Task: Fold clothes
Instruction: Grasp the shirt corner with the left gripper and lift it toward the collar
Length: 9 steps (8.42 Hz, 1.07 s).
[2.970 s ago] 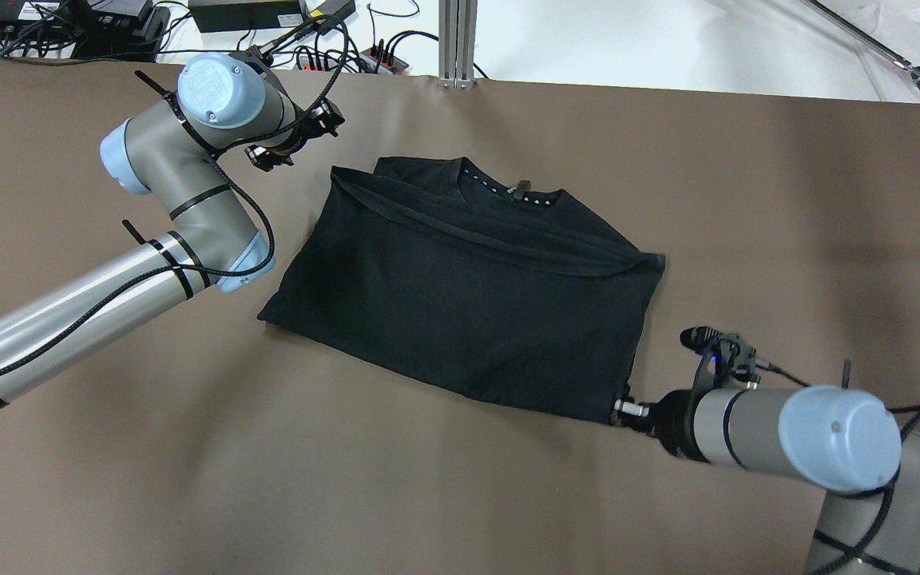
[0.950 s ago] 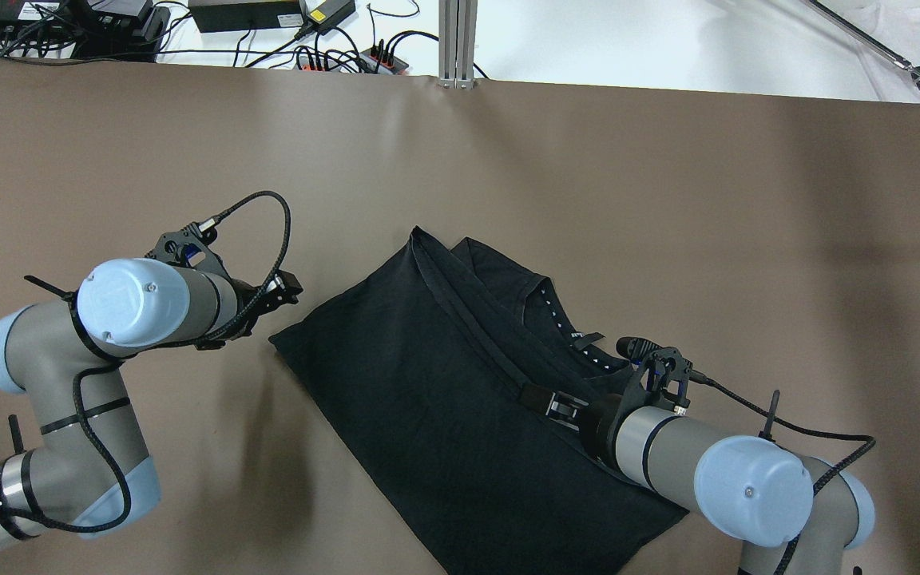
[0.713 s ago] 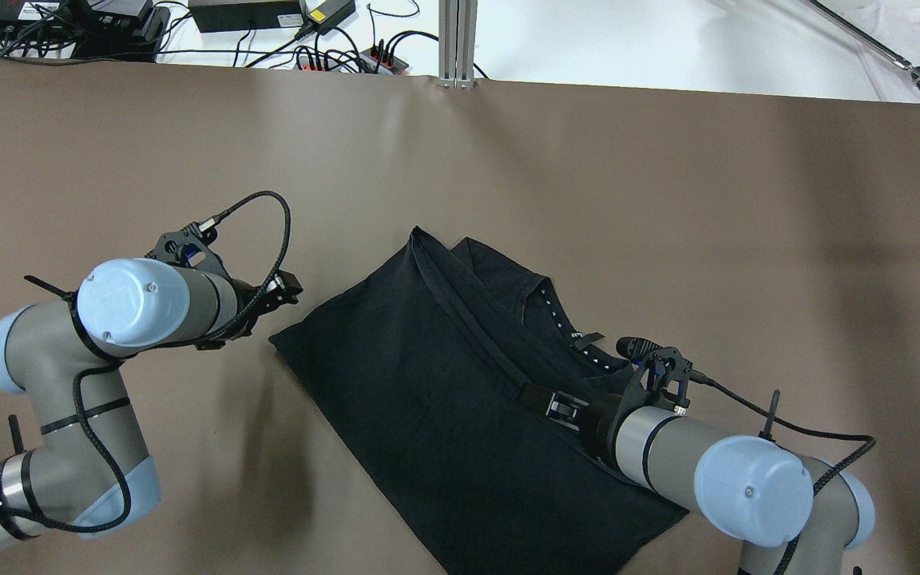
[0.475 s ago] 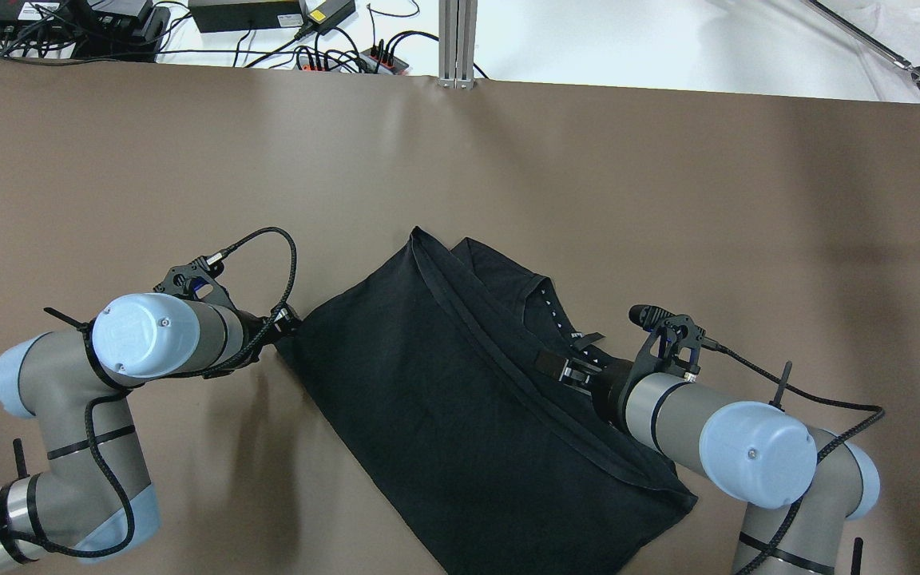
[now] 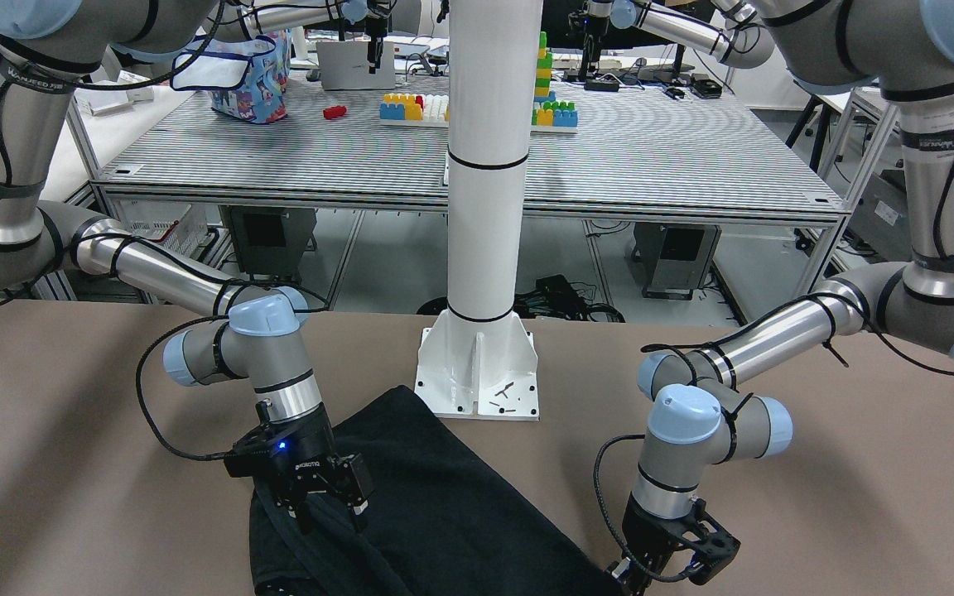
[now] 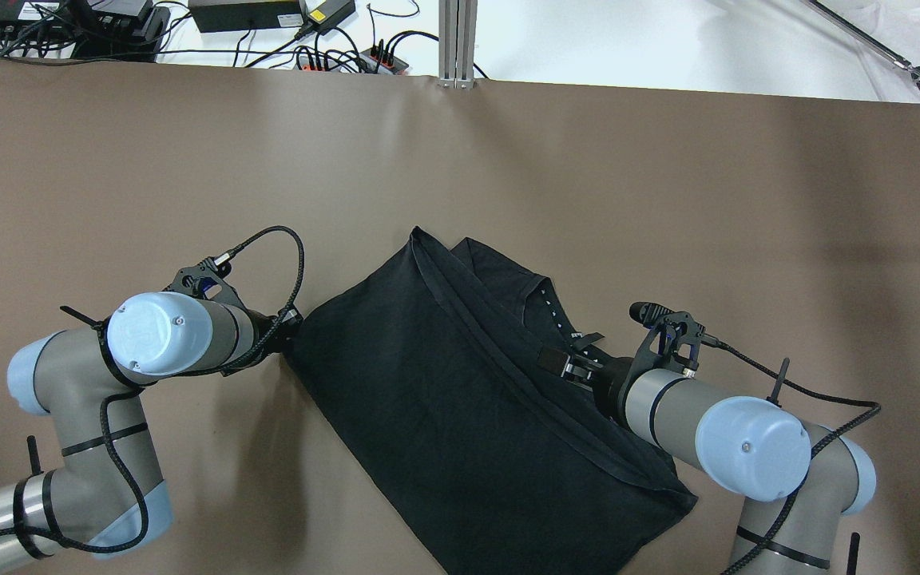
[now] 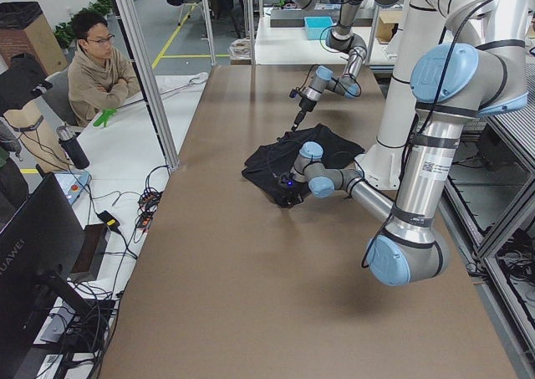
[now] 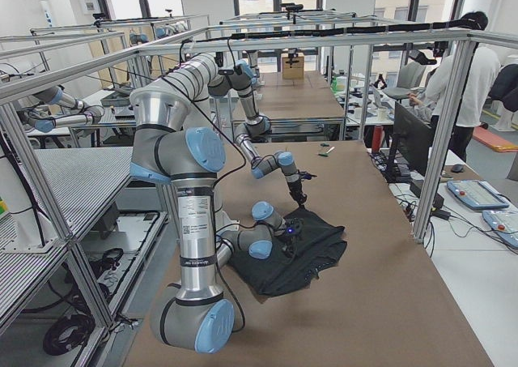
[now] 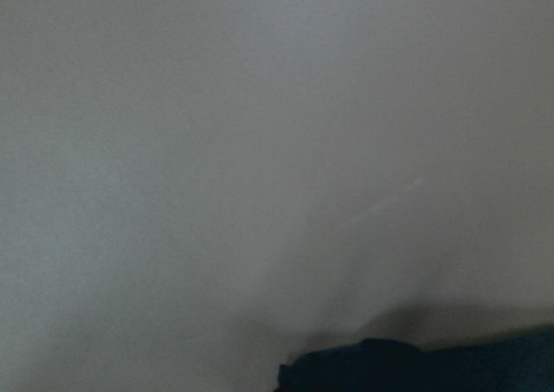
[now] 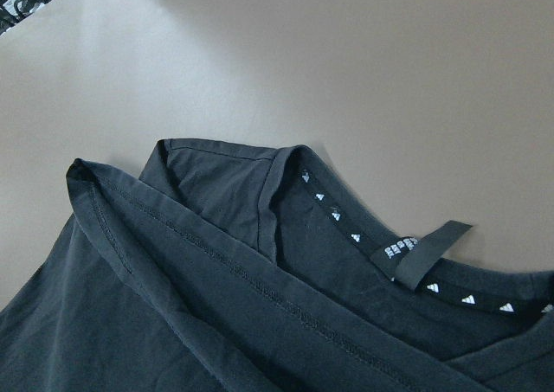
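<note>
The clothes are one black T-shirt [image 6: 444, 399], partly folded, lying aslant on the brown table [image 6: 668, 200]. Its collar and label show in the right wrist view [image 10: 415, 258]. My right gripper [image 6: 557, 363] hovers above the shirt's folded edge beside the collar and is open; in the front view [image 5: 328, 517] cloth shows between its fingers. My left gripper [image 6: 291, 331] is at the shirt's left corner, low on the table; it is closing. The left wrist view shows only blurred table and a dark cloth edge [image 9: 415, 366].
The white post's base [image 5: 479, 372] stands just behind the shirt on the robot's side. Cables and power strips [image 6: 332, 56] and an aluminium post [image 6: 458, 40] lie past the table's far edge. A seated operator [image 7: 96, 69] is beside the table.
Since 3 s ago the shirt has turned and lies nearer the robot. In the last second my left gripper slid right to the shirt's corner, and my right gripper, shut earlier, is now open.
</note>
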Tool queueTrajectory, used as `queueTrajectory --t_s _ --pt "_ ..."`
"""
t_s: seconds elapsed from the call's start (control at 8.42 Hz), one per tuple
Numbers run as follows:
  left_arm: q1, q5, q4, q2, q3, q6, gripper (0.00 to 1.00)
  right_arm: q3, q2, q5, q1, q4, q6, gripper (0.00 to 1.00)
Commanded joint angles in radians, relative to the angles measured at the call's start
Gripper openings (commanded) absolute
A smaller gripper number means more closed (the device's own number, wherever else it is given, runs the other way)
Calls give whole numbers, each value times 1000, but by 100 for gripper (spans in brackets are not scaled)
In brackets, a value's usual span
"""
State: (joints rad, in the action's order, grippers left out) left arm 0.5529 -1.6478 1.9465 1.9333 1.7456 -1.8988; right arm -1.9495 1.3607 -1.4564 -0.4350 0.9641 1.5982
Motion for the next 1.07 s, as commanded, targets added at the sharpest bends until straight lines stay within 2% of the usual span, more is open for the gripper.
queueTrajectory --t_s 0.0,0.24,0.36,0.59,0.83,0.95 --pt "30 -7 -1 12 0 53 0 6 -2 -1 2 -2 3 95" --pt "118 -29 -17 61 -26 153 0 6 -2 -1 2 -2 2 95" --pt "164 -59 -18 166 -123 185 0 6 0 -4 2 -2 0 95" --pt "270 -111 -11 409 -411 268 0 6 0 -6 2 -2 0 95" --pt "288 -113 0 650 -670 299 0 12 0 -6 5 -2 0 95" --pt "288 -106 44 759 -815 303 0 14 0 -4 4 -2 0 95"
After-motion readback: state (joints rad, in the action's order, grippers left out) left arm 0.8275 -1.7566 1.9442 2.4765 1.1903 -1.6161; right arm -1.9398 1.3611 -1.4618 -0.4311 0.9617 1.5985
